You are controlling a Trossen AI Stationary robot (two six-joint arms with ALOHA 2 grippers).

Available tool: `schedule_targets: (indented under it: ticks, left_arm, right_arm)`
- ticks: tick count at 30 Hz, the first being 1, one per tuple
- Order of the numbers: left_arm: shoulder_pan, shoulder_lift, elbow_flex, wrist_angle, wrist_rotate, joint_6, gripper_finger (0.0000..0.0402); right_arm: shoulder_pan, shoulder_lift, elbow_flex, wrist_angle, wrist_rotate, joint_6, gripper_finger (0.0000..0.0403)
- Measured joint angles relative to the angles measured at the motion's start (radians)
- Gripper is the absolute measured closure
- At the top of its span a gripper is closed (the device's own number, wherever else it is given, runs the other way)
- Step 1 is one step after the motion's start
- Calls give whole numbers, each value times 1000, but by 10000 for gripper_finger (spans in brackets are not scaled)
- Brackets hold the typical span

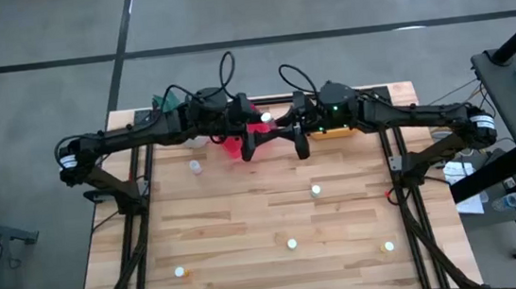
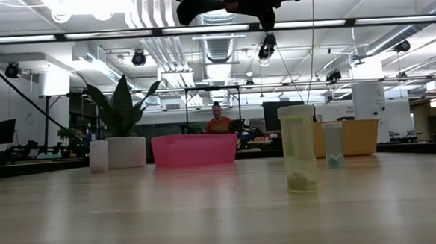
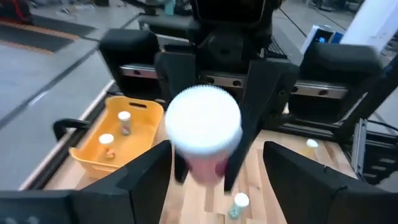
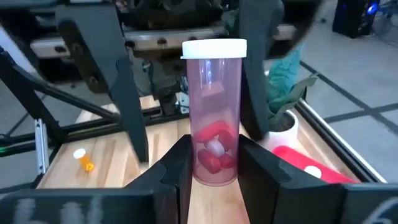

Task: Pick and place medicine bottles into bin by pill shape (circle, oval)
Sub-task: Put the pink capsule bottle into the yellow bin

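- The table (image 1: pixel 246 212) carries the pink bin (image 1: pixel 232 147) at its far edge; every place below is given from that bin.
- The yellow bin (image 1: pixel 333 132) sits well to the right of the pink bin and already holds two bottles.
- The left gripper (image 3: pixel 217 180) hangs just above the pink bin's right end. Its fingers are spread wide on either side of the bottle and touch nothing.
- The right gripper (image 4: pixel 216 168) faces it from the yellow bin's side, clamped on the base of the pink bottle (image 4: pixel 214 112).
- That bottle stands upright in the air just right of the pink bin. It has a white cap, and the red pills inside look oblong, so it likely belongs with the ovals.
- To do this step well, the left arm should move in and close on the bottle. The right should hold still until the left has gripped the bottle, then let go, and the left should carry it over the chosen bin and lower it before letting go.
- Loose bottles (image 1: pixel 316 191) lie scattered on the table nearer than the pink bin.
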Motion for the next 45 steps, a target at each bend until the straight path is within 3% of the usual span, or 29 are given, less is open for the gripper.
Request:
schedule_targets:
  ticks: [6,10,14,22,32,42,45]
  left_arm:
    - [1,-81,-86,66,-61,-17,172]
    - [1,-100,-166,248,-63,-84,196]
    - [1,-70,-237,454,-64,-176,216]
    - [1,18,-258,675,-66,-262,235]
    - [1,39,-258,708,-66,-264,243]
    - [1,39,-259,707,-67,-257,333]
    - [1,39,-261,707,-67,-260,342]
  right_arm:
    - [4,-63,-116,189,82,42,307]
    - [6,-73,-170,277,98,79,307]
    - [6,-70,-173,299,98,95,307]
    - [6,-66,-160,292,100,86,307]
    - [6,-66,-161,288,100,89,307]
    - [6,-66,-160,289,99,82,304]
    - [7,-66,-160,282,117,89,288]
